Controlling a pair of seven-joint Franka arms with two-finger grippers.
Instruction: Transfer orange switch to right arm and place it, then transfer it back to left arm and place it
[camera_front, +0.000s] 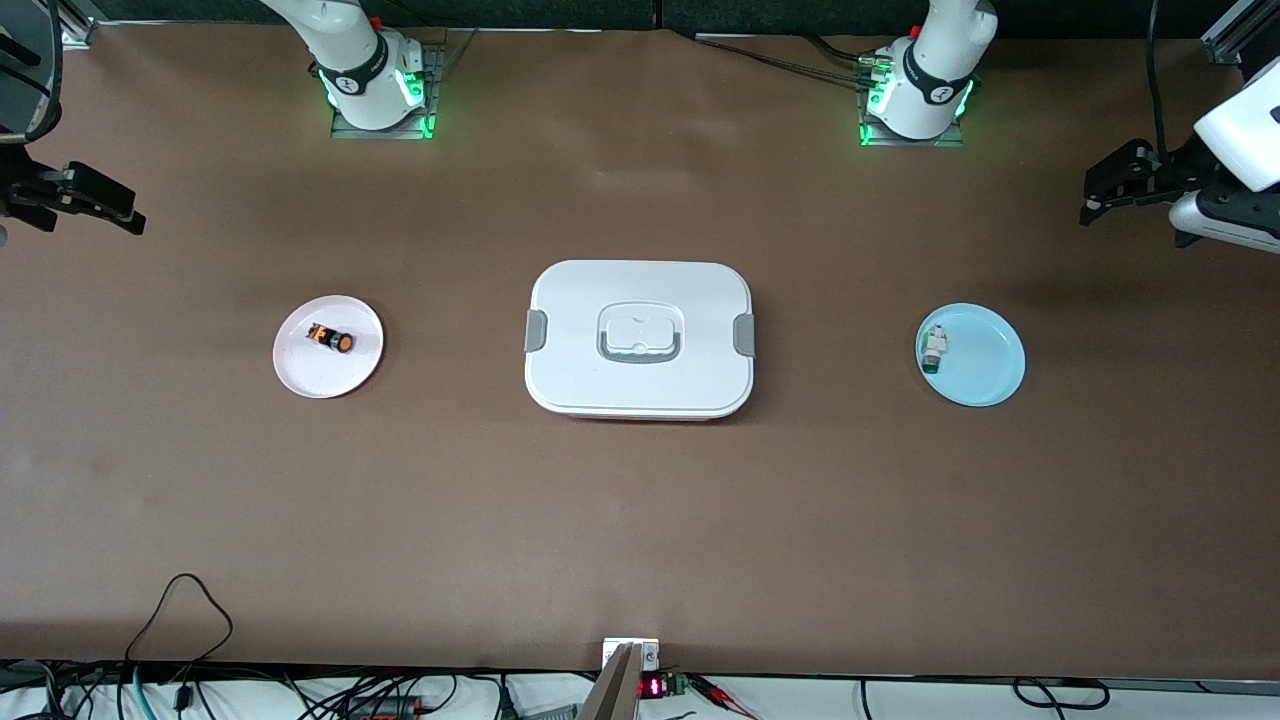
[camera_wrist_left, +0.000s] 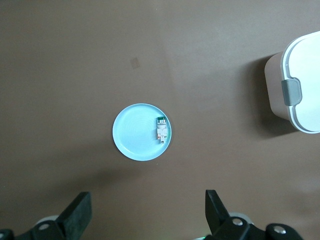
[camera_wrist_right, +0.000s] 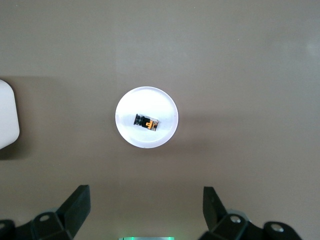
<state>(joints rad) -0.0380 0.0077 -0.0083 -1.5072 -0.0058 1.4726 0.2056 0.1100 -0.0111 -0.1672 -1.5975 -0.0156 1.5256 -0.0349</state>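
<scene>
White-and-green part on blue plate, box nearby, left claw open above

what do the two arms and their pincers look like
Both arms are white with rounded segments, dark grey joint bands and green lights glowing at their bases. Black cables run to the left arm's base; the right arm shows a small red spot near its base. The left pincer and right pincer are black, each with two wedge-shaped fingers and silver screw heads.

The large white lidded plastic box stands mid-desk between the white round plate and the light-blue round plate; bare brown desk surrounds it.
</scene>
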